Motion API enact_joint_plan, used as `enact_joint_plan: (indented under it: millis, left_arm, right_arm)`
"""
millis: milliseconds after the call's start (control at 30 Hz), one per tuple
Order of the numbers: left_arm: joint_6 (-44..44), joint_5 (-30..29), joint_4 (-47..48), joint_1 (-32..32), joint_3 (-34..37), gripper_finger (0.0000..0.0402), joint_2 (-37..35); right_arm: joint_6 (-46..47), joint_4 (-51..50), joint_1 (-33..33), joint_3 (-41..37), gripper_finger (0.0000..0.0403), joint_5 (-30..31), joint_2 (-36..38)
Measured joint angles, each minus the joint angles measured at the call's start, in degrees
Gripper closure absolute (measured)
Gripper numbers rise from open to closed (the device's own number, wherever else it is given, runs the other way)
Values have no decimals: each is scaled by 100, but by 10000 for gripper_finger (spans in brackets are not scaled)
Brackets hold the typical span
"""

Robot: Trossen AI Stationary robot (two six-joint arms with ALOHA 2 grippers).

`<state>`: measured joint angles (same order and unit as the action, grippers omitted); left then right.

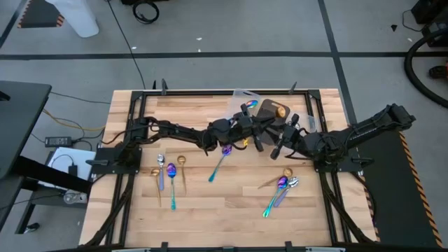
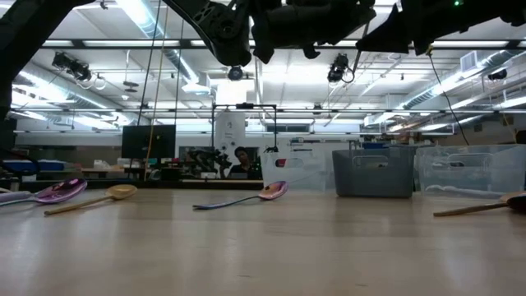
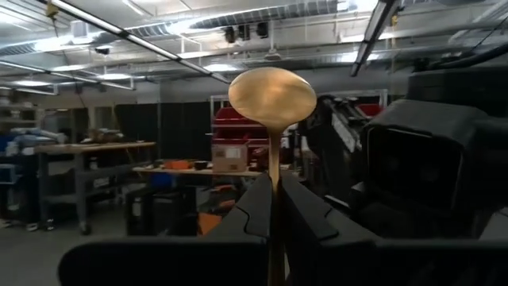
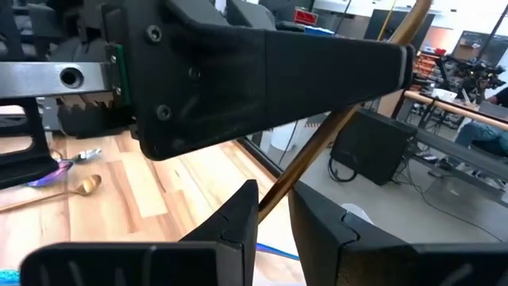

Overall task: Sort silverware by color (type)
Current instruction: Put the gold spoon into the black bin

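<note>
While a gold spoon (image 3: 272,99) is being pinched at its slim, slippery, rigid handle by the closed left gripper (image 3: 274,210), the right gripper (image 4: 274,208) is being closed around the same handle, above the counter (image 1: 231,210).

Gold spoon (image 3: 272,99), iridescent purple-teal spoon (image 1: 219,163), pale wooden table (image 1: 231,210)

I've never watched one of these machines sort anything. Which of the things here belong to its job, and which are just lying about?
Part of the job:
- gold spoon gripped upright in the left tool, with the right tool around its handle
- spoons on the table: left group, lone iridescent spoon, right group
- dark bin
- clear trays

Just lying about:
- black cables on the floor
</note>
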<state>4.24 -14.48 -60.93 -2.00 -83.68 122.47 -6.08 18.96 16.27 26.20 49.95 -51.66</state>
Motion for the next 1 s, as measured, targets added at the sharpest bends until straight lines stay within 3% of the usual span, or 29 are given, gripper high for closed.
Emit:
enact_joint_plan:
  millis: [233,533,667,867,1000]
  left_arm:
    - [-56,42,-31,4,0,381,-2]
    - [-81,26,-2,2,0,370,-13]
    - [-179,-309,84,53,0,332,-13]
    - [413,-810,189,173,0,244,-27]
    - [719,-1465,1057,298,2,208,-303]
  right_arm:
    - [-11,47,0,0,330,-5,-2]
    - [306,51,-4,0,388,232,2]
    - [323,30,-6,-2,390,263,-4]
    - [385,43,14,0,391,306,-4]
    - [462,32,15,0,391,422,-4]
